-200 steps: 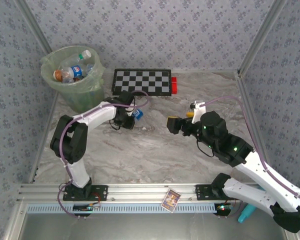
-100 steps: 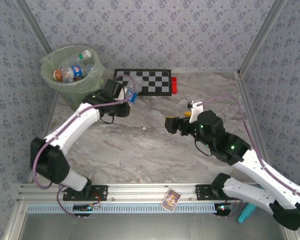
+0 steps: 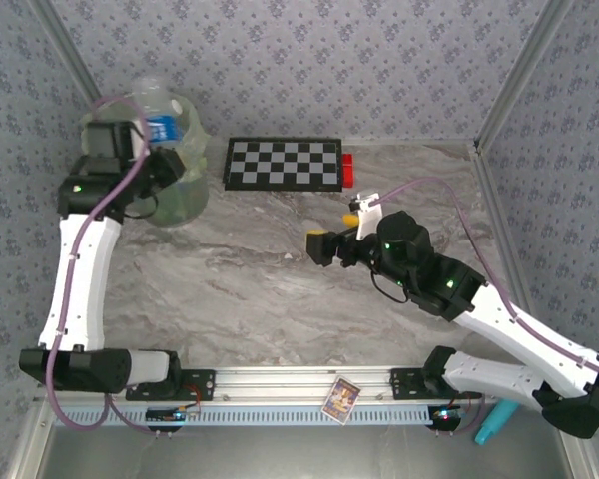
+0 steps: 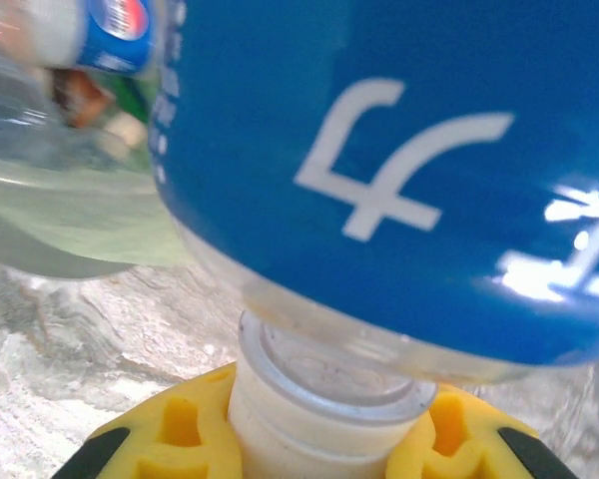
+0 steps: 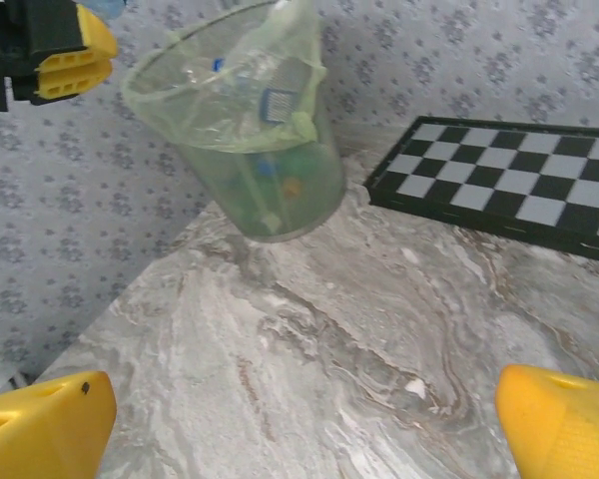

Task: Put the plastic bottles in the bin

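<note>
Deep blue label, bold white mark, on the clear bottle (image 4: 379,150), whitish cap underneath. Bright yellow jaws on the left gripper (image 4: 329,439), same yellow on the right gripper (image 5: 304,419). Pale green, see-through bin (image 5: 280,190), with blue, orange and white bits inside. Grey-and-white marble swirls all over the worktop (image 3: 260,289). Black-and-white squares on the checkerboard (image 3: 285,163), red block (image 3: 347,170) at its end. Lilac-grey floral wallpaper (image 3: 329,60). White shells, black joints on the left arm (image 3: 78,259) and right arm (image 3: 509,334). Turquoise tool (image 3: 491,427).

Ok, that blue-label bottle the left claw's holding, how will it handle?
The bottle looks clear and empty, so probably light. Gripped only at its neck by the left claw, it may pivot or slip. Round body: likely rolls if dropped.
</note>
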